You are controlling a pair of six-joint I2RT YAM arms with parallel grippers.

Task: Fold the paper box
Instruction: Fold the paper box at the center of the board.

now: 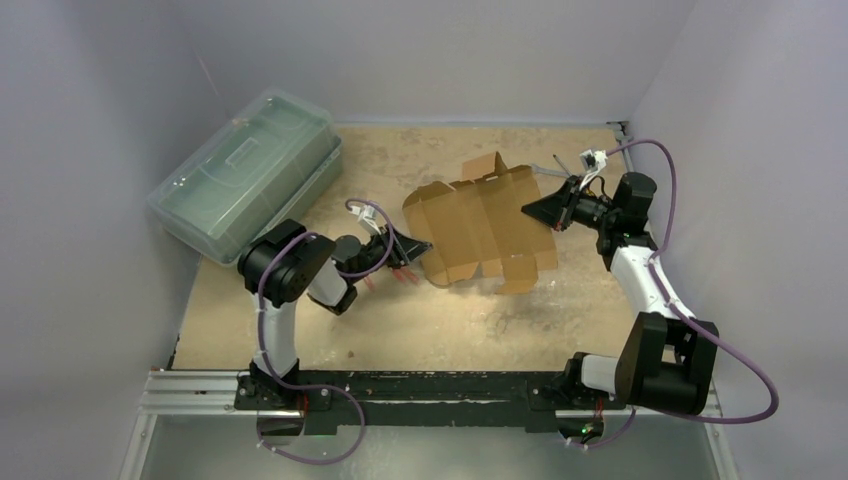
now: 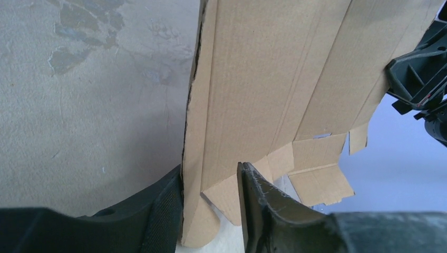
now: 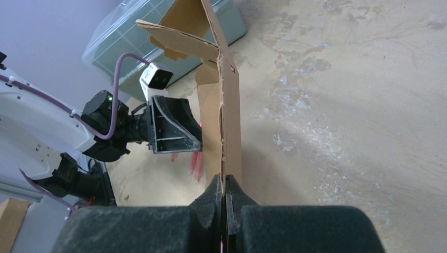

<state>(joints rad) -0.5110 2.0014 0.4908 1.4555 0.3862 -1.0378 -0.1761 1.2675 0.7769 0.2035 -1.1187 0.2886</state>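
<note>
The paper box [image 1: 485,225] is a flat brown die-cut sheet held up off the table between both arms. My right gripper [image 1: 535,212] is shut on its right edge, with the jaws pinched tight on the thin sheet [image 3: 230,105] in the right wrist view [image 3: 225,182]. My left gripper [image 1: 420,248] is at the sheet's lower left corner. Its jaws stand apart around the edge and a small flap [image 2: 263,79]. One pad [image 2: 171,211] lies against the sheet, the other finger [image 2: 250,200] is a little off it.
A large translucent green plastic case [image 1: 245,170] lies at the back left of the tabletop [image 1: 420,320], partly over its edge. A few thin red marks or sticks [image 3: 197,163] lie on the table under the left gripper. Grey walls close in the sides and back.
</note>
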